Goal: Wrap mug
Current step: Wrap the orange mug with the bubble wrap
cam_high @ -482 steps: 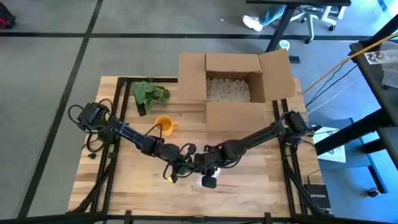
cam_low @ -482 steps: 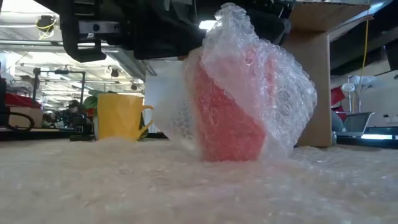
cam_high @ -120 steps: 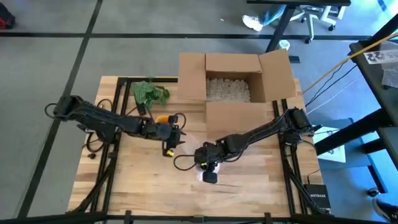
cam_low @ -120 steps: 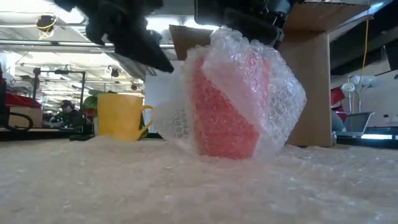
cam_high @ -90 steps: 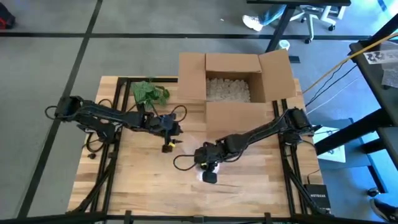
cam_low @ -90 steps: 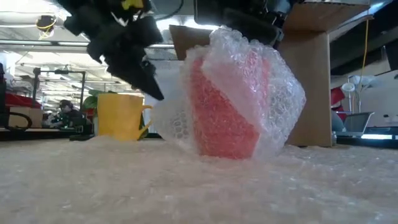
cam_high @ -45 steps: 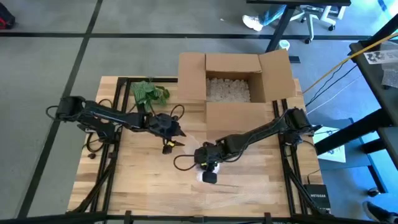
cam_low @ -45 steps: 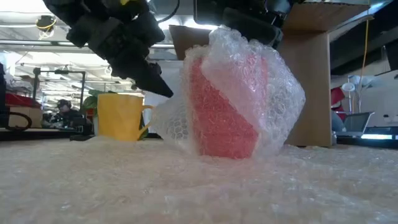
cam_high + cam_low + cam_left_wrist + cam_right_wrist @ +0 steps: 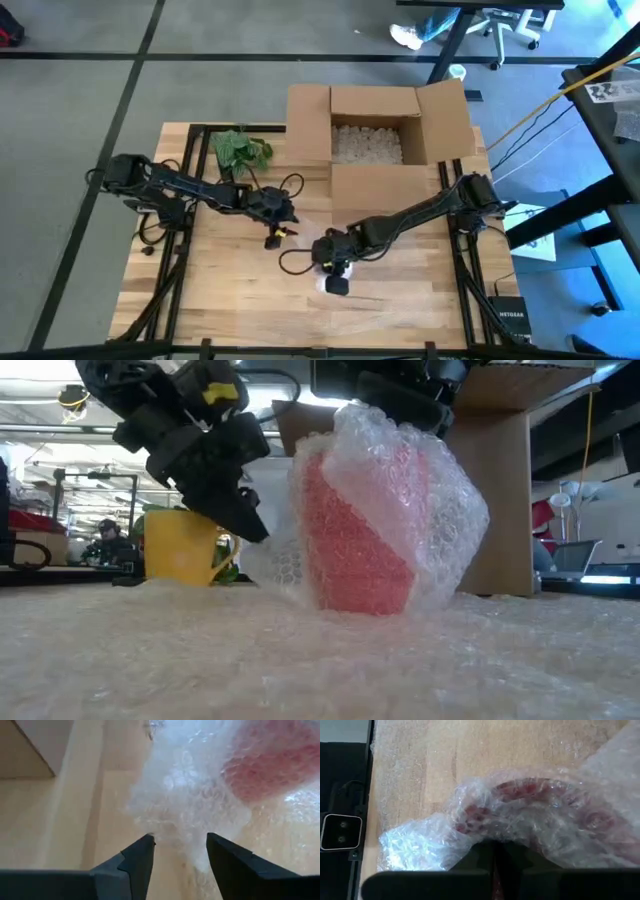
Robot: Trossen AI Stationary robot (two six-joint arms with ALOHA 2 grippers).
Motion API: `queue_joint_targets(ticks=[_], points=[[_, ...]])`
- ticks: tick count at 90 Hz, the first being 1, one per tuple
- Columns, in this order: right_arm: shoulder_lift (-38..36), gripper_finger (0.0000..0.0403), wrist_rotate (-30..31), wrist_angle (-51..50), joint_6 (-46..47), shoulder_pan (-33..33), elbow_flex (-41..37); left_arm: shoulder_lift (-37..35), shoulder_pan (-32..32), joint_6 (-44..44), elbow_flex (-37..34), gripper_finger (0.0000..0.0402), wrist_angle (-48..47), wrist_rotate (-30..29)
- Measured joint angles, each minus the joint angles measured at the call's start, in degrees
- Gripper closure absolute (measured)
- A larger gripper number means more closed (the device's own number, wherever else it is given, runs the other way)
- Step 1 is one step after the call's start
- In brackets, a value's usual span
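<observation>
Red mug, swathed in bubble wrap, stands mid-table, the right gripper pinched shut on the wrap at its top. Left gripper, fingers spread, reaches the wrap's loose edge; a yellow mug stands behind it.

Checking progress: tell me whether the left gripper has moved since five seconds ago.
Yes. The left gripper has moved down beside the wrapped mug toward the bubble wrap's edge.
</observation>
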Motion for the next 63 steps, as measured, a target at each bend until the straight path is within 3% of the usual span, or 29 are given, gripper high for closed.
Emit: queue_joint_targets(ticks=[29,38,51,63], points=[[0.0,0.0402,0.0,0.1,0.0,0.0,0.0,0.0,-0.2,0.2,0.0,0.0248,0.7,-0.8],[0.0,0.0402,0.0,0.1,0.0,0.0,0.0,0.0,-0.9,1.0,0.0,0.0287,1.5,-0.8],[0.0,0.0402,0.0,0.2,-0.2,0.0,0.0,0.0,-1.7,2.9,0.0,0.0382,1.5,0.1],[0.0,0.0402,0.5,0.3,-0.3,0.0,0.0,0.0,-2.6,3.4,0.0,0.0399,2.9,0.2]])
